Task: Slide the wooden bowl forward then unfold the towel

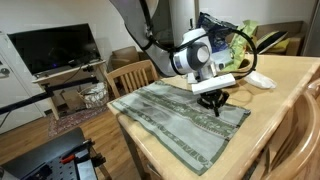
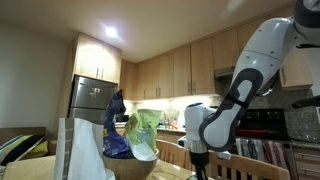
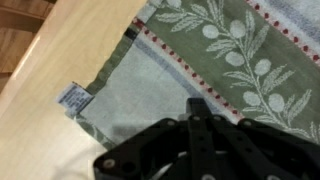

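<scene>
Grey-green towel (olive sprigs, red-dotted stripe) lies spread on a pale wooden table. The gripper hangs over it, jaws together. Kitchen cabinets beyond.

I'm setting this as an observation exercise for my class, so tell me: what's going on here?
A single robot arm is working on a grey-green patterned towel that lies spread over a wooden table. Its gripper is shut and down at the cloth, near one of its edges. The wrist view shows the closed fingers over the olive-print fabric, but it does not show whether they pinch any cloth. No person is in view.
</scene>
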Robot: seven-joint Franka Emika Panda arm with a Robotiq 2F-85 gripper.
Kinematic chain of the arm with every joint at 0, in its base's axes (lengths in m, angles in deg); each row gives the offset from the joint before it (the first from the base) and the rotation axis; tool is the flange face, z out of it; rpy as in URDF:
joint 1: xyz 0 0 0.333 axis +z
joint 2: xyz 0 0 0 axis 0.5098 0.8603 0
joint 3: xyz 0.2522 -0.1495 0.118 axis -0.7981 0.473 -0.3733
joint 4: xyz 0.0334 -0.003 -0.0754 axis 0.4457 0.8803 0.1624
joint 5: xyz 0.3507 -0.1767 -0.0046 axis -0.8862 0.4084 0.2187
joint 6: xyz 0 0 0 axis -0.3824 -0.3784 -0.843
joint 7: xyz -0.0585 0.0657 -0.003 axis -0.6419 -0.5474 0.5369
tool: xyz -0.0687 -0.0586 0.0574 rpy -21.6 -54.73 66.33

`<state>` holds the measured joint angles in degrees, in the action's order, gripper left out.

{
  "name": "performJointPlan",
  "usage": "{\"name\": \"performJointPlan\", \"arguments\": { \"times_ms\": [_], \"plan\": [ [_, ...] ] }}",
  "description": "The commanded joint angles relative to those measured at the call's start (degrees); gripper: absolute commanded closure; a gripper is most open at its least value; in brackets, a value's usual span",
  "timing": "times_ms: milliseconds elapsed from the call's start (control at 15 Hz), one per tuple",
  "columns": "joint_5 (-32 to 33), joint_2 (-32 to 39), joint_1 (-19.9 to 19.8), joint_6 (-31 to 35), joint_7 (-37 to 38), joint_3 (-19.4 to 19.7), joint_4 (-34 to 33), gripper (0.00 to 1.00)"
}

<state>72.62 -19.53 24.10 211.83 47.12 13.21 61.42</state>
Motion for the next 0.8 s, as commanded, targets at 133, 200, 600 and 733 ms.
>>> {"name": "performJointPlan", "arguments": {
  "times_ms": [133, 200, 600, 733],
  "plan": [
    [-0.92, 2.02, -1.43, -2.63, -0.62, -0.53, -5.05, 0.97],
    [-0.99, 2.18, -1.73, -2.63, -0.74, -0.56, -5.46, 0.97],
    [-0.85, 1.84, -2.46, -0.62, -0.69, -0.62, -4.23, 0.96],
    [-0.93, 1.84, -2.62, -0.61, -0.73, -0.88, -4.22, 0.96]
  ]
}}
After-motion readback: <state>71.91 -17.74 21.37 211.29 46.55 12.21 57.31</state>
